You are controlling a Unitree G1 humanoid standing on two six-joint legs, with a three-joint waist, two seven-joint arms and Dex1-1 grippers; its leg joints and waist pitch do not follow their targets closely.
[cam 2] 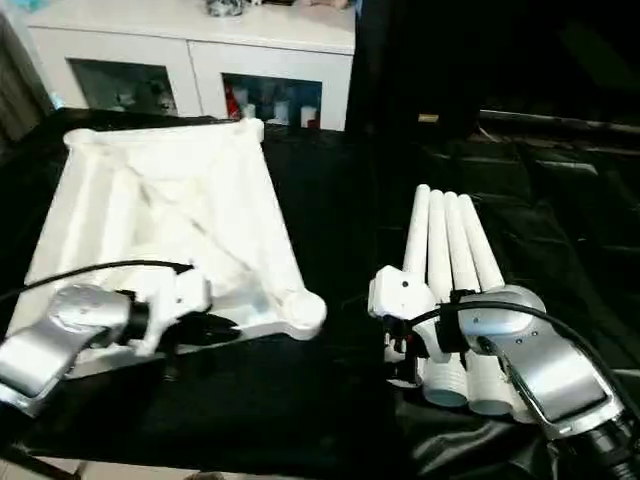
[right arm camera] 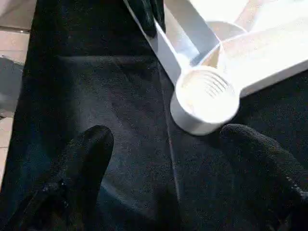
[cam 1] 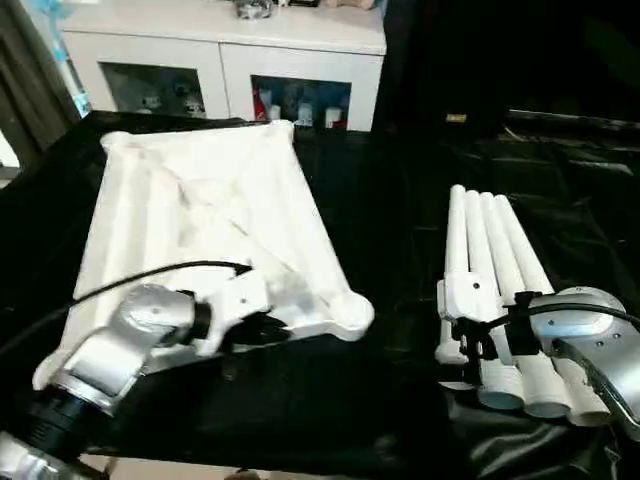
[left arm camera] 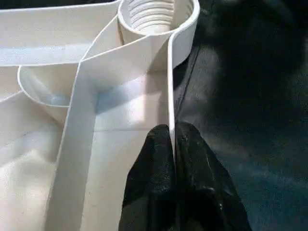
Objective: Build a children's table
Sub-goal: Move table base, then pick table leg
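Silver forearms fill the lower corners of the head view. At lower left, the left gripper is pinched onto the thin rim of the tabletop, one black finger on each side of the wall, close to a threaded corner socket. That white tabletop lies ribbed side up on the black-draped table, spanning the left half of the frame. At lower right, the right gripper hovers with its fingers spread wide, nothing between them, over black cloth beside the socket. Four white legs lie side by side at right, touching one another. Across the top stands a white cabinet
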